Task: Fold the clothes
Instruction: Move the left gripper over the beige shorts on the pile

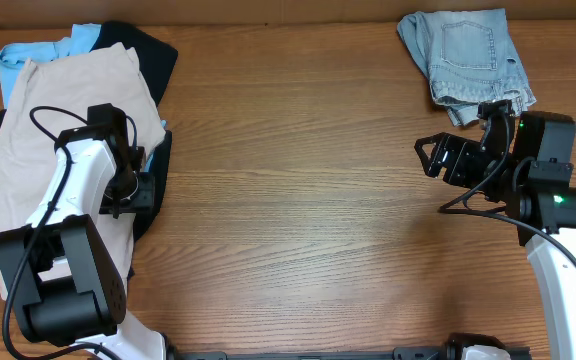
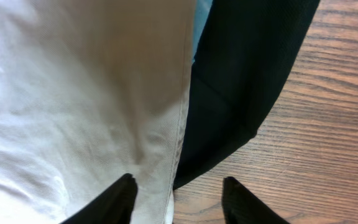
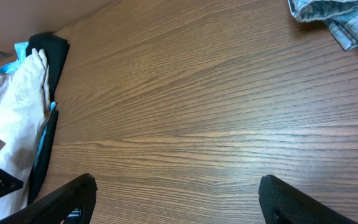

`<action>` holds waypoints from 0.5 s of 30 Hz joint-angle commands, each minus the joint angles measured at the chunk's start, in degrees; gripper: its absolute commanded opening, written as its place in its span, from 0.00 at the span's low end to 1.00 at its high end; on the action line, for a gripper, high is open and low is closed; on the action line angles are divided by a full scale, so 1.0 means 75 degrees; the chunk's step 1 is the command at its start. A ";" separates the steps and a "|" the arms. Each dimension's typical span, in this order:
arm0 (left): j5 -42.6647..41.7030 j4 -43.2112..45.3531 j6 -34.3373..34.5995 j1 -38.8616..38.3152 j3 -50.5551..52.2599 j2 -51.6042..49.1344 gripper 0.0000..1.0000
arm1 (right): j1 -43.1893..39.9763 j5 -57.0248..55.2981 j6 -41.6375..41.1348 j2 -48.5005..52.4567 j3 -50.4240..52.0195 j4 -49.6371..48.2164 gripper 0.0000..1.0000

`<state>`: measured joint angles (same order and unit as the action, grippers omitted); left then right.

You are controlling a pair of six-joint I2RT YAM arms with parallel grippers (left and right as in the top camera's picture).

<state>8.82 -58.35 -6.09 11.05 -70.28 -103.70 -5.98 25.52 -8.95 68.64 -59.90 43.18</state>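
khaki shorts (image 1: 73, 90): being seen spread on the left side of the counter (image 1: 298, 210), lying over the black trousers (image 1: 153, 60) w/ the light-blue shirt (image 1: 28, 50) peeking out at the top.
denim shorts (image 1: 468, 55): lying bunched at the far right corner, well apart from the pile.
left claw (image 2: 179, 196): being closed, jaws apart, straddling the stitched side edge of the khaki; one fingertip (image 2: 124, 190) over the cloth, the other over bare wood. nothing is being gripped.
right claw (image 3: 178, 186): being held released and wide over bare counter, near the denim but not touching it.
handling (judged): khaki cotton is being read as light, soft and limp, w/ no stiffness. it is prob. going to sag and crease when lifted. the seam edge and waistband are thicker, so less slippery.
where to grip (judged): the seamed edge under the left claw is being favoured; only the top layer should be pinched, since the black cloth is lying just beneath.
risk (judged): two layers being caught together, or the pile being dragged.
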 commanded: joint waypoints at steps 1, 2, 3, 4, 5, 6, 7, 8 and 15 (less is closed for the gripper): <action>0.0134 -0.0012 -0.0050 -0.0026 -0.0149 -0.0125 0.41 | -0.0023 0.0009 0.0064 -0.0026 -0.0166 0.0000 0.87; 0.0233 0.0012 -0.0047 -0.0026 -0.0149 -0.0131 0.41 | -0.0023 0.0009 0.0064 -0.0026 -0.0166 0.0000 0.87; 0.0291 0.0029 -0.0047 -0.0026 -0.0149 -0.0134 0.41 | -0.0023 0.0009 0.0061 -0.0026 -0.0166 0.0000 0.87; 0.0315 0.0055 -0.0050 -0.0026 -0.0146 -0.0134 0.40 | -0.0023 0.0009 0.0064 -0.0026 -0.0166 0.0000 0.87; 0.0315 0.0090 -0.0050 -0.0020 -0.0143 -0.0137 0.38 | -0.0023 0.0009 0.0064 -0.0026 -0.0166 -0.0003 0.87; 0.0315 0.0122 -0.0050 -0.0020 -0.0143 -0.0137 0.36 | -0.0023 0.0009 0.0064 -0.0026 -0.0166 -0.0012 0.87; 0.0315 0.0169 -0.0050 -0.0020 -0.0140 -0.0137 0.35 | -0.0023 0.0009 0.0061 -0.0026 -0.0166 -0.0023 0.87; 0.0315 0.0216 -0.0052 -0.0020 -0.0128 -0.0137 0.35 | -0.0023 0.0009 0.0061 -0.0026 -0.0166 -0.0026 0.87; 0.0688 0.0513 -0.0050 -0.0020 0.0114 -0.0137 0.34 | -0.0026 0.0009 0.0061 -0.0026 -0.0166 -0.0050 0.87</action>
<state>12.34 -55.11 -6.20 11.07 -70.17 -103.81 -5.98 25.52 -8.93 68.64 -59.90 43.16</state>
